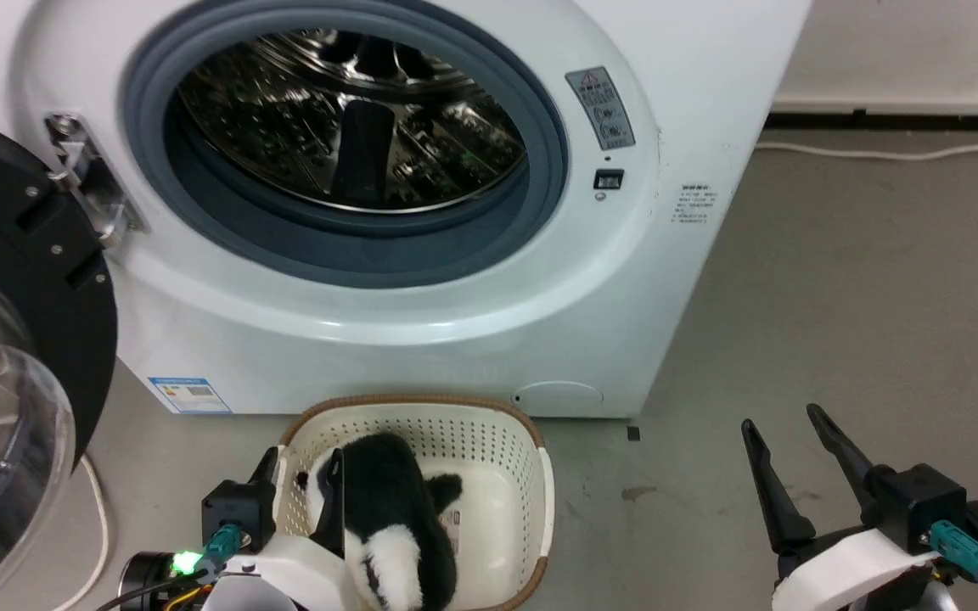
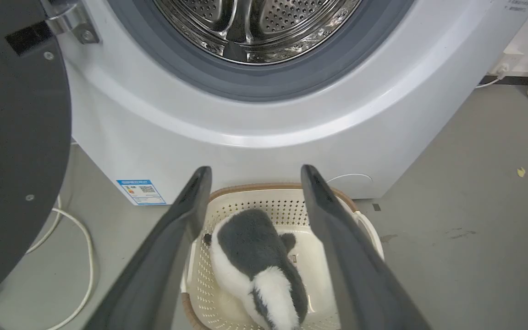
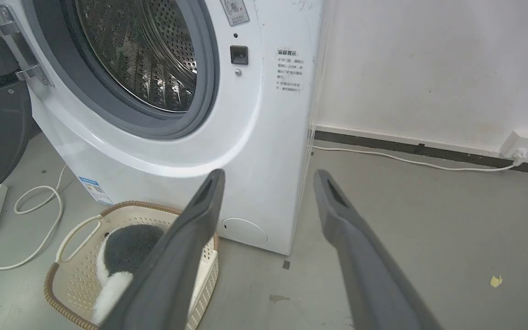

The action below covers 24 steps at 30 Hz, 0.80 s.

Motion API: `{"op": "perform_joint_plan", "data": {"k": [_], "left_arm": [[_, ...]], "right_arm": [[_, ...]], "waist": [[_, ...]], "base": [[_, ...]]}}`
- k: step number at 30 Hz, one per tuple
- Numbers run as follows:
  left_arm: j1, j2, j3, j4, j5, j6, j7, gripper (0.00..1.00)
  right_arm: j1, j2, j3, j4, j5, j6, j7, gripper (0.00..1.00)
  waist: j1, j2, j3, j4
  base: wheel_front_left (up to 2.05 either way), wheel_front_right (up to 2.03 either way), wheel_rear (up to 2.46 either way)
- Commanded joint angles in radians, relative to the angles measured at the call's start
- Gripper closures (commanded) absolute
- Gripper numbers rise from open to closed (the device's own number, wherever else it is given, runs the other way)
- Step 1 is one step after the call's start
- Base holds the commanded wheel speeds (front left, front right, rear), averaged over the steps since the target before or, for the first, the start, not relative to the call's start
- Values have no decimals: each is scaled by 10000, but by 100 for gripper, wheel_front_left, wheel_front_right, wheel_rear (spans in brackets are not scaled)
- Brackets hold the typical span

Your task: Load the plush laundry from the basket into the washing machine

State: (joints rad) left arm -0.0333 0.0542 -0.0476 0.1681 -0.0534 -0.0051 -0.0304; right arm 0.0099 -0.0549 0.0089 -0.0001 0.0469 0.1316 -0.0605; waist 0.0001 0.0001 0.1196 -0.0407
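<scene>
Head view: left gripper (image 1: pixel 302 458), fingers spread wide, hovers over the basket's (image 1: pixel 531 450) near-left end, apparently lining up a grasp on the plush laundry (image 1: pixel 396 509), which lies inside just right of its fingers. The basket sits at the foot of the washing machine (image 1: pixel 455 297), door (image 1: pixel 30 280) swung open for loading. The right gripper (image 1: pixel 782 420), also open, hangs well apart.

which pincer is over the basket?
The left pincer: open, poised above the panda plush in the basket. The right pincer, also open, is over bare floor.
</scene>
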Motion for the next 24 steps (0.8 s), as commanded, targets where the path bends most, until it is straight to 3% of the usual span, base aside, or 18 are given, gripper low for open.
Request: {"op": "perform_joint_plan", "data": {"k": [1,24], "left_arm": [[-189,63,-16,150,-69,-70,19,0],[-2143,689,-160,3298,-918,-419,872,0]], "right_arm": [[-245,12,20,-23,88,-2,-86,0],[-910,21,302,-256,622,-4,-567,0]], "waist": [[-1,-1,145,-73],[-1,-1,2016,-576]], "base": [[0,0,0],[0,0,0]]}}
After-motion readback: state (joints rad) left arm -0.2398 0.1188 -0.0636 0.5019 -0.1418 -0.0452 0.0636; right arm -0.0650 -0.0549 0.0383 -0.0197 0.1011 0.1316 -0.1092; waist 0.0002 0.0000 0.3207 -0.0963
